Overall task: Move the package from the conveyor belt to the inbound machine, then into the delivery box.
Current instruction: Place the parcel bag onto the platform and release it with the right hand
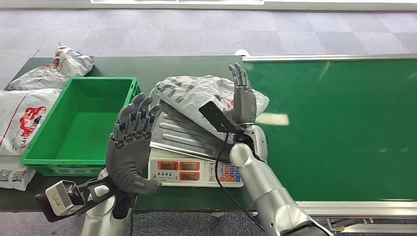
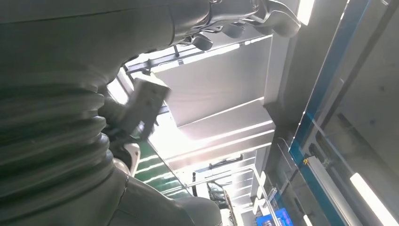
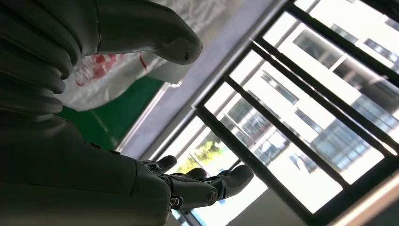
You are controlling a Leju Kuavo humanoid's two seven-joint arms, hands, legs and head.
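Note:
A white plastic package [image 1: 196, 91] with dark print lies on the steel pan of the weighing scale [image 1: 196, 169], its far part reaching onto the belt's end. My right hand [image 1: 242, 96] stands upright against the package's right side, fingers straight and holding nothing; the right wrist view shows that hand [image 3: 188, 186] with the package [image 3: 113, 70] beside the thumb. My left hand [image 1: 130, 135] is raised in front of the scale's left side, fingers spread, holding nothing. The green crate [image 1: 81, 123] sits left of the scale and has nothing in it.
The green conveyor belt [image 1: 344, 123] runs to the right. Other white packages lie left of the crate [image 1: 24, 115] and behind it [image 1: 54, 69]. A dark green table [image 1: 147, 66] carries the scale and the crate. The left wrist view looks up at ceiling lights.

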